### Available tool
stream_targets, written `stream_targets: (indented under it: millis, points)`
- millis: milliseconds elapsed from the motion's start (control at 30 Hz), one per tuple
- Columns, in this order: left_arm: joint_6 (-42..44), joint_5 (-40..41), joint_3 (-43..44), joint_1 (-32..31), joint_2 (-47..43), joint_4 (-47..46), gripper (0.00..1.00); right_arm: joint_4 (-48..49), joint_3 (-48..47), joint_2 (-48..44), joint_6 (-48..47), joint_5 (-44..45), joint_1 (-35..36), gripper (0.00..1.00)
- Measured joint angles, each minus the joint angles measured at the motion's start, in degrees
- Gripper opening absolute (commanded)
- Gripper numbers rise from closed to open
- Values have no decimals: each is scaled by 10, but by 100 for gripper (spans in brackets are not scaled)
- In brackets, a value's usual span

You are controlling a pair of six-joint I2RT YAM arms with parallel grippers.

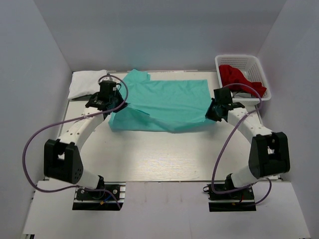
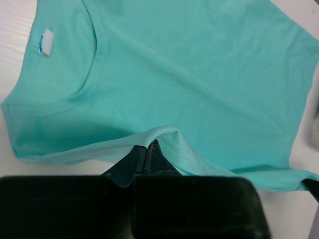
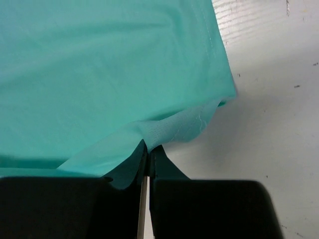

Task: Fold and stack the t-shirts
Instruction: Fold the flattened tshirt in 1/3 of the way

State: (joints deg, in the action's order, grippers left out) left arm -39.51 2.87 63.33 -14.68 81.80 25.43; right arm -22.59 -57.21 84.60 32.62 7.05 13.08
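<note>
As the teal-green t-shirt [image 1: 164,102] is pinched thinly at opposite edges by left gripper [image 2: 147,149] and right gripper [image 3: 148,149], cloth could be lost if tugged unevenly.

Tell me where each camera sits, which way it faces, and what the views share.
Top external: above and behind the bases, looking down at the table, teal shirt and basket; left arm and right arm show whole.
Left wrist: on the left arm, looking past the left gripper, shut on a fold, at the shirt's collar end.
Right wrist: on the right arm, looking past the right gripper, shut on the edge, at a shirt corner.
Shared: all three show the teal shirt.
</note>
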Motion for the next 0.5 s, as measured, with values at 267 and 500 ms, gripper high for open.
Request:
stream_targets:
  millis: [267,500]
  points:
    - [20,36,113,0,135,3,0,-32,-109,115,-3,26,-1,8]
    - [32,83,270,10,293,49,39,-47,-219,208,6,72,-17,90]
